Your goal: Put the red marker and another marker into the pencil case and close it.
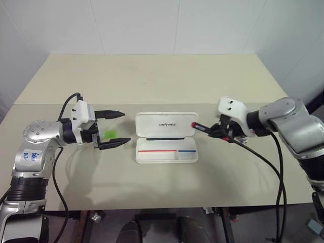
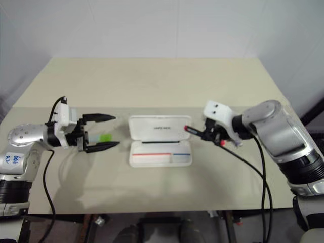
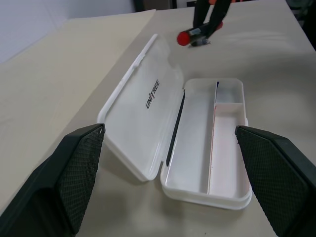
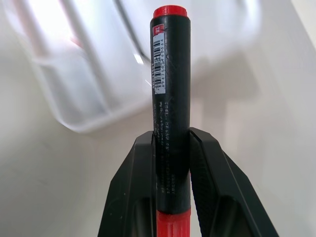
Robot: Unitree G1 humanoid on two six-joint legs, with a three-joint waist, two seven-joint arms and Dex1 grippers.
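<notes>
The right gripper (image 4: pixel 172 163) was clamped mid-barrel on the red marker (image 4: pixel 170 98), beside the open case (image 1: pixel 166 137). Light, stiff, probably slick. The left gripper (image 1: pixel 112 129) gaped above the green marker (image 1: pixel 108 134).

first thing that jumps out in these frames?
The white hard-plastic pencil case lying open at the table's middle. Beside its right end, the right gripper clamps the black red-capped marker above the table. At the left, the open left gripper hangs above the green-capped marker.
</notes>
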